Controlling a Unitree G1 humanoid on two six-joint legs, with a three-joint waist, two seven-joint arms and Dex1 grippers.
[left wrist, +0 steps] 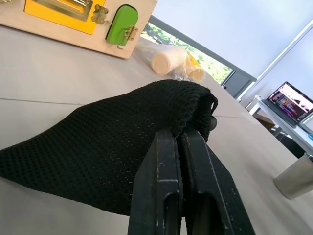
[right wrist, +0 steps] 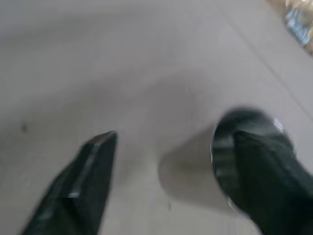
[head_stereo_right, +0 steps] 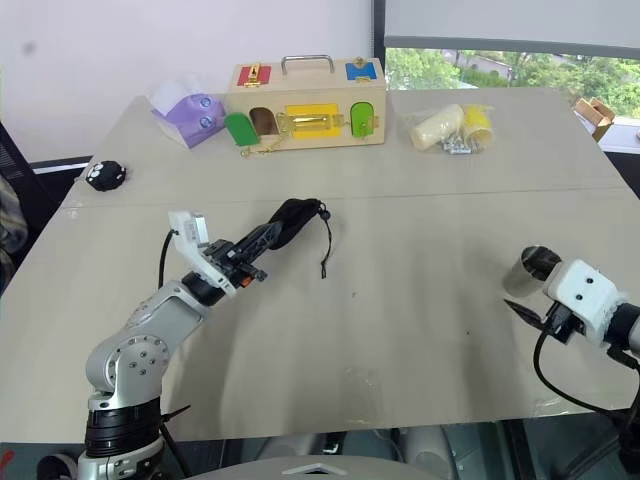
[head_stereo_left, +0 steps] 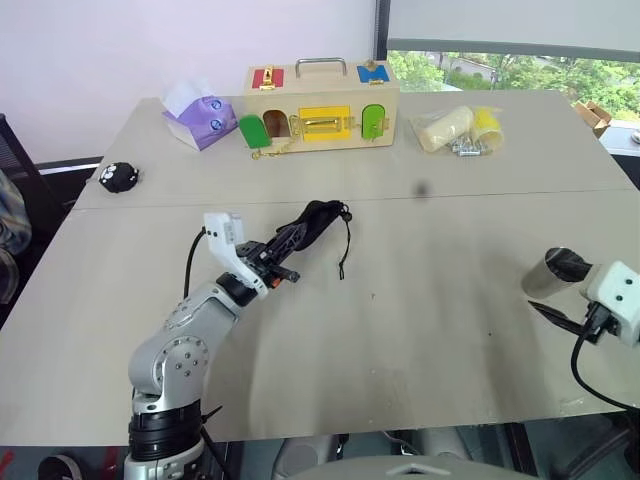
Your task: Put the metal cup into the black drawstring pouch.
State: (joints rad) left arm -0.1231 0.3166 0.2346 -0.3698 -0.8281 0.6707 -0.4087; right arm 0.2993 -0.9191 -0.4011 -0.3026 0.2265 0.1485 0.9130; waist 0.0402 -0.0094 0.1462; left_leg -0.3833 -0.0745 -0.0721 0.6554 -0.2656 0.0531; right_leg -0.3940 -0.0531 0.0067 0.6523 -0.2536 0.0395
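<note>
Left gripper is sitting mid-desk, left of centre, its fingers pressed together and pinching the edge of the black drawstring pouch. The pouch is being lifted at that pinched edge, the rest of the fabric sagging toward the desk, and its cord is hanging down on the right side.

Right gripper is at the desk's right edge, at the metal cup. The cup is tilting, open mouth facing up and toward the far side. In the right wrist view one finger is reaching into the cup's mouth, the other finger is standing well apart from the cup wall with bare desk between. So the fingers are apart, not clamped on the cup. Cannot tell whether the cup's base is resting on the desk.

Cup and pouch are well apart, cup far to the right of the pouch.

Far side of the desk: wooden latch box with coloured doors and a metal handle, purple tissue pack to its left, clear bag of items including a yellow cylinder to its right. Small black round toy is lying near the left edge.
</note>
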